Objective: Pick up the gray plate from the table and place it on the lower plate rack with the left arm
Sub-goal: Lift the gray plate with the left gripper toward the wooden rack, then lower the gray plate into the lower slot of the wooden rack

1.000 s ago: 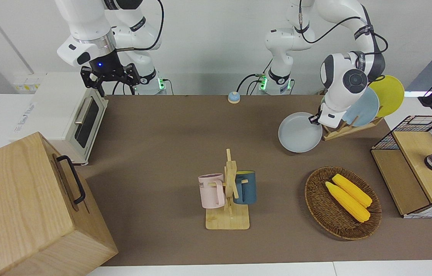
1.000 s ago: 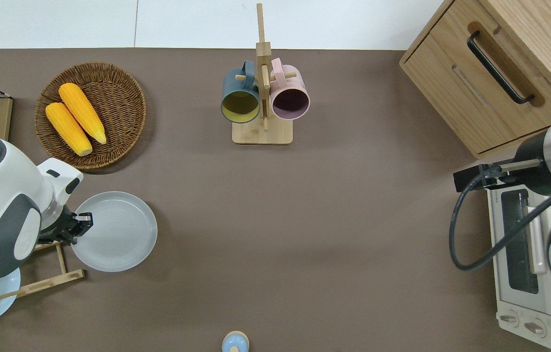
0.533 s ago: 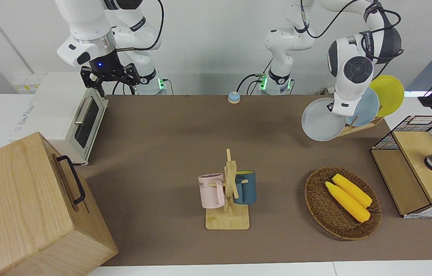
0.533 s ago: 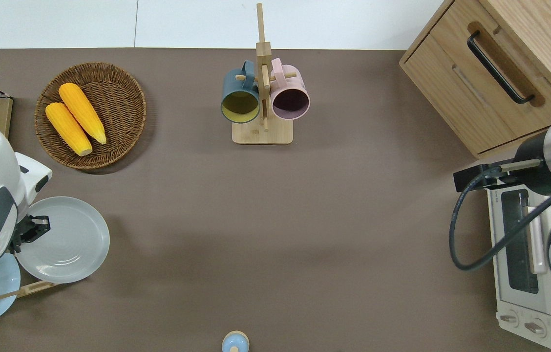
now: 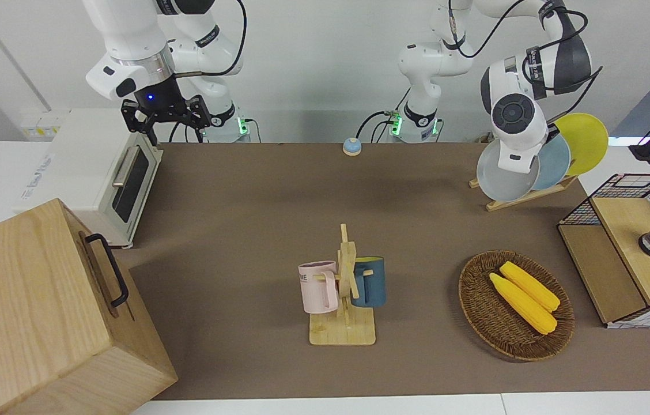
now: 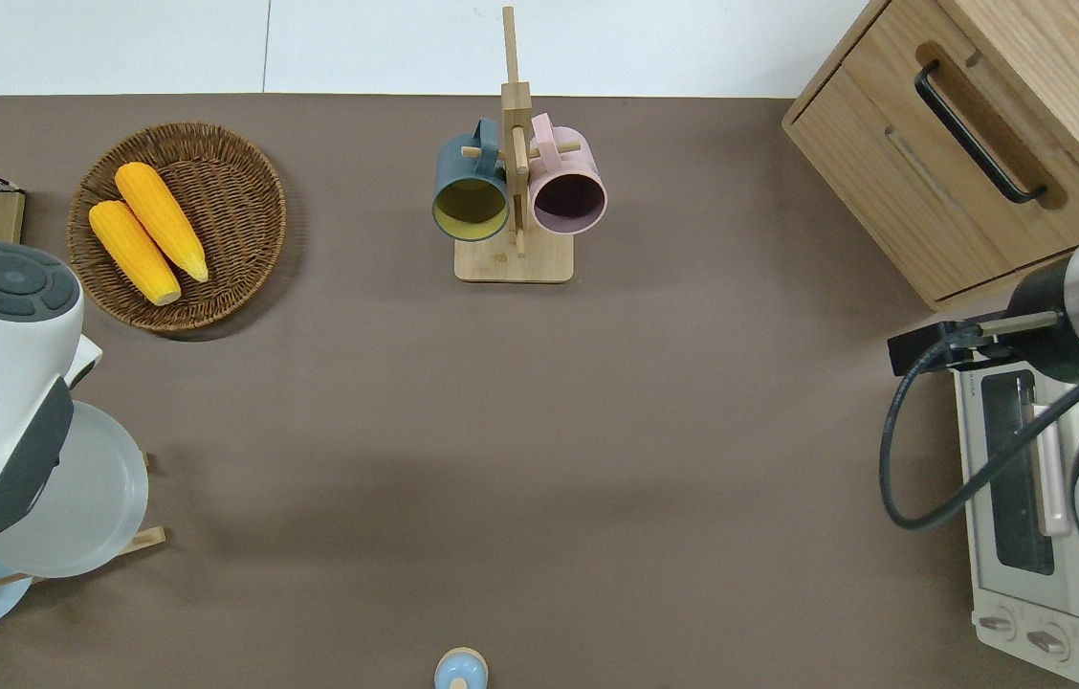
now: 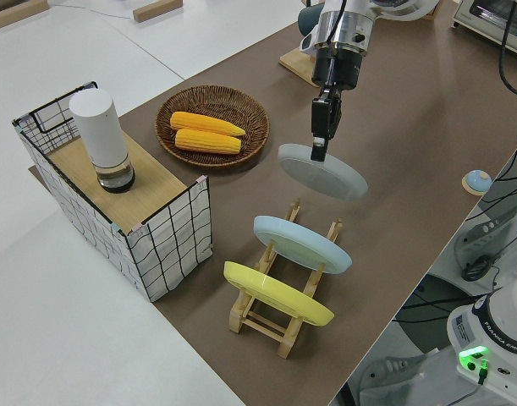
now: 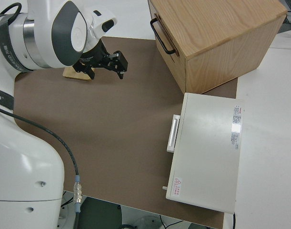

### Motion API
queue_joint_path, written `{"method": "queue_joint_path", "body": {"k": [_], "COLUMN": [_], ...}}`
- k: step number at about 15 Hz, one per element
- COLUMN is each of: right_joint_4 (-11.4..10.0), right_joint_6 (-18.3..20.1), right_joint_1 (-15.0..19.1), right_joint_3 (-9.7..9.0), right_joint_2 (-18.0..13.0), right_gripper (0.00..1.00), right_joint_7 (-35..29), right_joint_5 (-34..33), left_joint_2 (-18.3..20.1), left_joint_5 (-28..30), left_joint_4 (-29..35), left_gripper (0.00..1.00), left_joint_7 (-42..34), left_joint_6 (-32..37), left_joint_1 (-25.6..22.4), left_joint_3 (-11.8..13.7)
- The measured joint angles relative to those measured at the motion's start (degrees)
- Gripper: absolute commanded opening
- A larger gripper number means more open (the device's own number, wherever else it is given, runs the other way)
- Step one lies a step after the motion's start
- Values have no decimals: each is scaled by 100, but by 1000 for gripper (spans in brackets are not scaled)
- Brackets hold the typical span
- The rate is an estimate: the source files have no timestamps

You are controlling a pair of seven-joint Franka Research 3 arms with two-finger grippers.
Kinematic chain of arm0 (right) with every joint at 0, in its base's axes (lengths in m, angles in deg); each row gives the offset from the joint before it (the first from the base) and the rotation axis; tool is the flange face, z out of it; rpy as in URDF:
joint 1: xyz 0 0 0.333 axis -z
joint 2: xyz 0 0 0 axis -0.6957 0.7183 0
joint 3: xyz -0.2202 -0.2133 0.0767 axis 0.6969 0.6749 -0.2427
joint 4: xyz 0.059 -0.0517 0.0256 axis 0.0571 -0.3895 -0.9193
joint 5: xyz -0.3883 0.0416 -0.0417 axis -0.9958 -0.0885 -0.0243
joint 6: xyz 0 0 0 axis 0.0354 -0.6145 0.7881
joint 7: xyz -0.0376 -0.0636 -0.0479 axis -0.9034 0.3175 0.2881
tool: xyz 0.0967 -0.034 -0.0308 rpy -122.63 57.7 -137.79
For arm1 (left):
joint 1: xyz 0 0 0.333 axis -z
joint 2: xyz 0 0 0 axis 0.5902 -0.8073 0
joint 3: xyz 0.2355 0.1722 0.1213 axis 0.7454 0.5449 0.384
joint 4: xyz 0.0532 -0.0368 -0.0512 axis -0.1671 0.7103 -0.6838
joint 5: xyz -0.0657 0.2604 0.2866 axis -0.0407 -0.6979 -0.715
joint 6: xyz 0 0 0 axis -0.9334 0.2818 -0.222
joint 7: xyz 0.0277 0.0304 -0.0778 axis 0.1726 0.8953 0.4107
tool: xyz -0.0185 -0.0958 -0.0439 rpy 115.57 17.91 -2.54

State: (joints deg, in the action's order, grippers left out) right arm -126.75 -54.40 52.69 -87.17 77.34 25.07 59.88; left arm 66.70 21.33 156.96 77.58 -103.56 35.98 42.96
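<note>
Left gripper (image 7: 321, 142) clamping gray plate (image 7: 323, 172) (tilted), above lower plate rack (image 7: 285, 308), right arm parked

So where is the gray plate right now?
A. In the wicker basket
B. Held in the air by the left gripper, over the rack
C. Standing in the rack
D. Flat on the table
B: the left gripper pinches the gray plate by its rim above the lower plate rack.
</note>
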Motion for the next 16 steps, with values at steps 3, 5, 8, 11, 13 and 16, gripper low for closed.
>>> {"method": "queue_joint_path", "body": {"k": [3,5,8,11,13,16], "right_joint_4": [0,0,0,0,0,0], "right_joint_6": [0,0,0,0,0,0], "right_joint_1": [0,0,0,0,0,0], "right_joint_3": [0,0,0,0,0,0], "right_joint_2": [0,0,0,0,0,0], "right_gripper": [983,983,983,983,983,983], "right_joint_7": [0,0,0,0,0,0], "right_joint_5": [0,0,0,0,0,0], "left_joint_2": [-87,-180,-174,-64,49,59], "left_joint_5": [-286,-449,-622,-665,-666,-667], "left_joint_4": [3,57,313,571,763,929], "left_gripper": [0,0,0,0,0,0], "left_joint_7": [-123,-140,-140,-137,-82,163], "left_joint_6": [297,450,448,99,-20,-50], "left_joint_1": [-1,-1,-1,-1,-1,-1], "left_joint_3": [0,-5,-52,-112,-126,-155]}}
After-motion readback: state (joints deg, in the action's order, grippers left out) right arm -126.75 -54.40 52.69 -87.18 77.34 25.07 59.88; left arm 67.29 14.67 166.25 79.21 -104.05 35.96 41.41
